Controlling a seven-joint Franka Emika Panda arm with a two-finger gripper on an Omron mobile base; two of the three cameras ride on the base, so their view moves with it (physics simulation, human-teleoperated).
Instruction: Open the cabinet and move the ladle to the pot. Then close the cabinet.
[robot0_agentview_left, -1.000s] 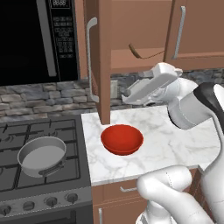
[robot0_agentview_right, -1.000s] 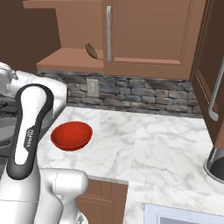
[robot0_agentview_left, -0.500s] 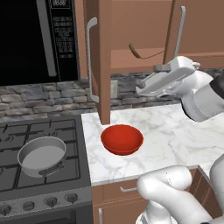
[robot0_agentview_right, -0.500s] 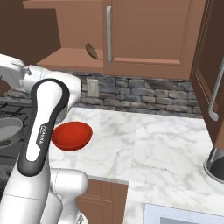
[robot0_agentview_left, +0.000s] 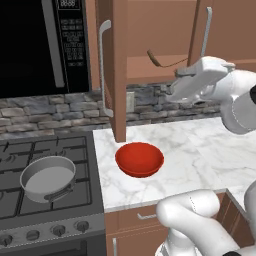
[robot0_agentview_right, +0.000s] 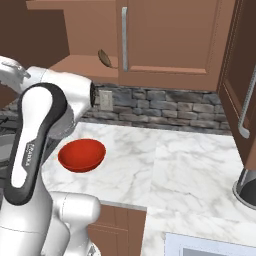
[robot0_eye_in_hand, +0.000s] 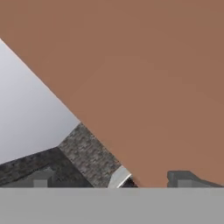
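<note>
My fingers (robot0_eye_in_hand: 111, 178) stand as wide apart as they go and hold nothing; in the hand view the two dark tips frame a slice of stone backsplash with brown cabinet wood looming just ahead. From the left base view I have the hand raised just below and in front of the open shelf, well above the worktop (robot0_agentview_left: 200, 145). The cabinet (robot0_agentview_left: 150, 45) has its left door (robot0_agentview_left: 117, 70) swung out toward me, edge-on, while its right door (robot0_agentview_left: 220, 30) looks shut. The ladle (robot0_agentview_left: 161, 61) lies on that shelf, a little above my hand and to its left in that view, deeper into the opening; from the right base view I see its scoop (robot0_agentview_right: 105, 57) near the shelf's front edge, right beside the closed door's handle. Its long axis seems to run roughly along the shelf, though the thin handle is hard to trace. I judge the next move to be a short climb and reach inward to straddle the handle. The pot (robot0_agentview_left: 48, 177) waits on the stove (robot0_agentview_left: 30, 210), far to the left and lower, past the red bowl (robot0_agentview_left: 139, 159).
</note>
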